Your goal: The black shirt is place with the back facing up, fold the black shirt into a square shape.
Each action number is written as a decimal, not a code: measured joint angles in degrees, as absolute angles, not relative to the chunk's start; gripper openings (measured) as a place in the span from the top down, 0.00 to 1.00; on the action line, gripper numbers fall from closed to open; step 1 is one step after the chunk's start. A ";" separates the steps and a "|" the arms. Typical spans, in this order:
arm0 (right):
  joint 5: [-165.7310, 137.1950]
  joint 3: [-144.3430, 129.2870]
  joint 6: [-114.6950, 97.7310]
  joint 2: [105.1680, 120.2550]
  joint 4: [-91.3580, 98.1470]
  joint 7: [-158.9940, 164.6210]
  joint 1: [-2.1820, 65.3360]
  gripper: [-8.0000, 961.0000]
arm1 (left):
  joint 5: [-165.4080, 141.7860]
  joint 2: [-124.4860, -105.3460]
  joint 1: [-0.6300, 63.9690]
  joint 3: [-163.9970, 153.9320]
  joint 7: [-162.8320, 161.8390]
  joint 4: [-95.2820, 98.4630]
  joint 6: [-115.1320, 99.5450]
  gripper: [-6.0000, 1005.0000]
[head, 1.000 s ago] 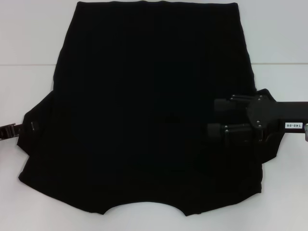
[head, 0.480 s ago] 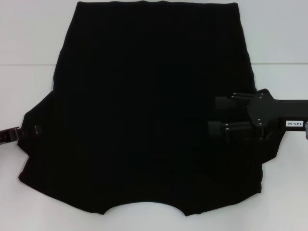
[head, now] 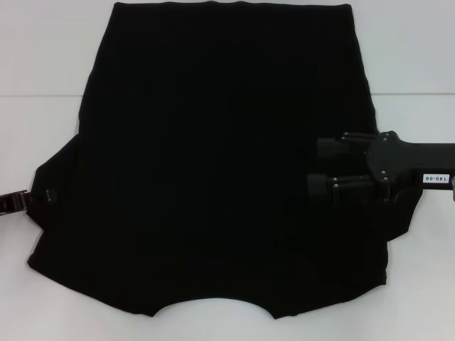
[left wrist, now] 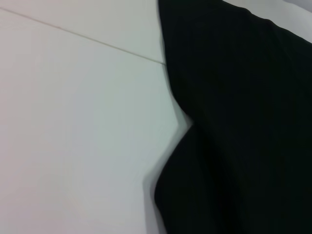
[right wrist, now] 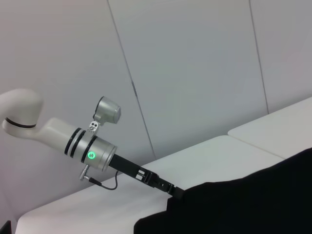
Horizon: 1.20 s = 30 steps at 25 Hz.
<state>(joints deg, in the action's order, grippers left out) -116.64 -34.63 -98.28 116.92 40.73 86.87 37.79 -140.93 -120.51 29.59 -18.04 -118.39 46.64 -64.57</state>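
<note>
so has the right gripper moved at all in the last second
Yes. In the head view the right gripper has drifted slightly toward the far side of the table, over the black shirt, whose outline stays put. Its fingers are apart.

A white worktop (head: 43, 57) is seen, crossed by a thin seam (head: 35, 96) running from side to side. In the right wrist view, a pale panelled wall (right wrist: 195, 73) is shown behind the worktop, divided by narrow upright joints (right wrist: 131, 87).
</note>
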 joint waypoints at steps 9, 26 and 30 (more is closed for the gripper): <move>-115.60 -34.63 -98.35 116.90 40.79 86.54 37.67 0.05 | -142.65 -120.39 29.94 -18.17 -118.39 46.54 -63.37 0.44; -114.63 -34.63 -97.95 116.97 40.78 86.48 37.74 0.05 | -142.41 -120.38 29.94 -18.33 -118.39 46.59 -62.30 0.98; -114.36 -34.11 -97.86 117.06 40.78 86.48 37.82 0.05 | -142.17 -120.49 29.56 -18.27 -118.88 48.01 -61.66 0.99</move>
<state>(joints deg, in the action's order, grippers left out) -114.36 -34.11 -97.86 117.06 40.78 86.48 37.82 -142.17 -120.49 29.56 -18.27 -118.88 48.01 -61.66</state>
